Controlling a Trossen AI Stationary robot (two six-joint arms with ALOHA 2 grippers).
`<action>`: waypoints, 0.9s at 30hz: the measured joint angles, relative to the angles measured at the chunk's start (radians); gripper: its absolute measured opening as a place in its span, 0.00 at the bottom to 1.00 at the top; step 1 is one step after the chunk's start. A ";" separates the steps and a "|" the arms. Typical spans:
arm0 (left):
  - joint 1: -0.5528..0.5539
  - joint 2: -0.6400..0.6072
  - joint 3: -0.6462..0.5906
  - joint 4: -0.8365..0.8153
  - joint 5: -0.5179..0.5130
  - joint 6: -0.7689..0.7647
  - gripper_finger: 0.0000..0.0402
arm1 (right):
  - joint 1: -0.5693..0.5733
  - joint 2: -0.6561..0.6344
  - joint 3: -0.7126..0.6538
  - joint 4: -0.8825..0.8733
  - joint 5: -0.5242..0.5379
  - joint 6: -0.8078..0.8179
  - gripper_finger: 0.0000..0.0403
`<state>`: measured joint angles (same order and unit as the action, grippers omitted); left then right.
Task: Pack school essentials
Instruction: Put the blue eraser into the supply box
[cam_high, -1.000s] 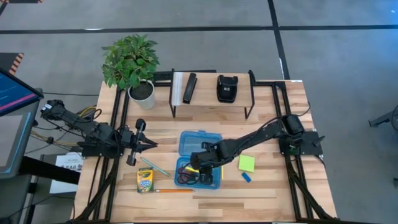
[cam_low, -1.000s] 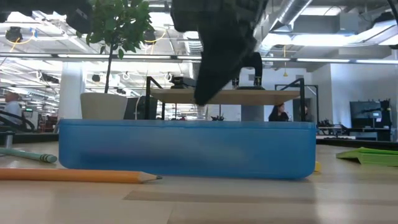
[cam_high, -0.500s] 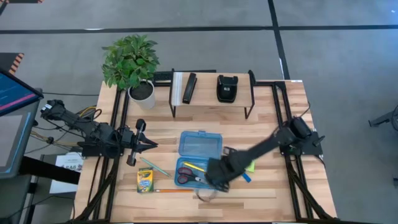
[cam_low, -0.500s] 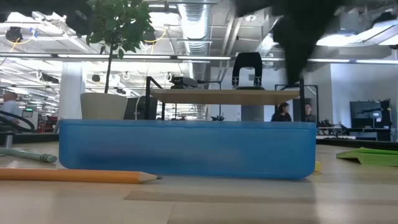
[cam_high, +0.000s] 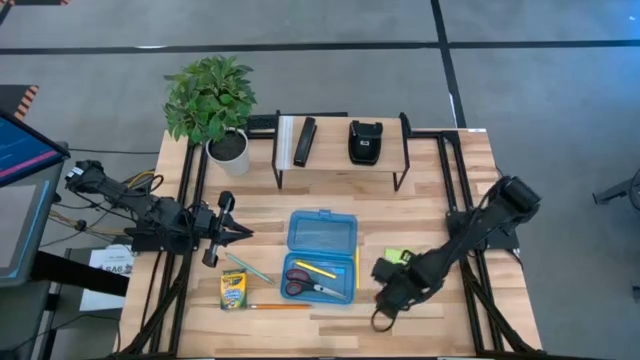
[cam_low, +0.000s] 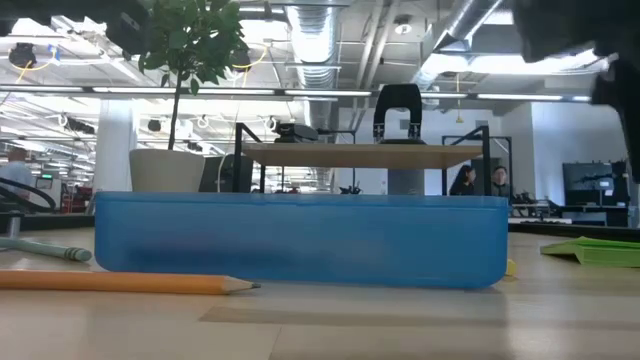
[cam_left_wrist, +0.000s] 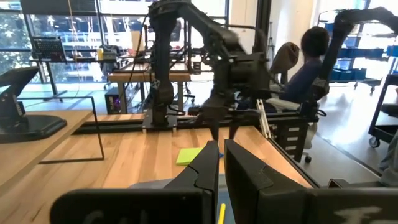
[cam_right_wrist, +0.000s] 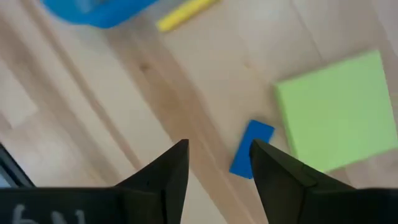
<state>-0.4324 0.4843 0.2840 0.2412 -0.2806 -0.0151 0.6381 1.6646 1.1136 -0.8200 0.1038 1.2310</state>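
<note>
The open blue pencil box (cam_high: 320, 236) lies mid-table, with the red-handled scissors (cam_high: 299, 284) and a yellow pencil (cam_high: 319, 269) in its tray. Another yellow pencil (cam_high: 356, 270) lies along its right side. The crayon box (cam_high: 233, 290), an orange pencil (cam_high: 278, 307) and a green pencil (cam_high: 246, 265) lie to its left. My right gripper (cam_right_wrist: 219, 147) hovers open above the blue eraser (cam_right_wrist: 252, 149), beside the lime-green sticky-note pad (cam_right_wrist: 339, 109). In the high view my right arm half covers the pad (cam_high: 397, 256). My left gripper (cam_high: 243, 232) waits, shut, left of the box.
A low shelf (cam_high: 340, 166) at the far side carries a black stapler (cam_high: 364, 142) and a flat black bar (cam_high: 304, 142). A potted plant (cam_high: 210, 100) stands at the far left. Bare wood lies near the table's near edge (cam_high: 330, 335). People sit beyond the table (cam_left_wrist: 311, 68).
My right gripper has moved away from the blue box and swung toward the table's right and near edge, ending over the eraser and sticky-note pad. The scissors stay lying in the box tray.
</note>
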 joint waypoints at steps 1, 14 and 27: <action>0.000 0.000 0.000 0.000 0.000 0.003 0.04 | 0.004 -0.024 -0.041 0.027 0.000 0.035 0.47; 0.000 0.000 0.000 -0.004 0.002 0.004 0.04 | 0.003 0.017 -0.185 0.169 -0.028 0.100 0.47; 0.000 0.000 0.000 -0.007 0.002 -0.006 0.04 | 0.002 0.084 -0.182 0.159 -0.072 0.125 0.37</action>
<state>-0.4324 0.4843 0.2840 0.2342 -0.2787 -0.0208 0.6399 1.7485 0.9314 -0.6605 0.0314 1.3562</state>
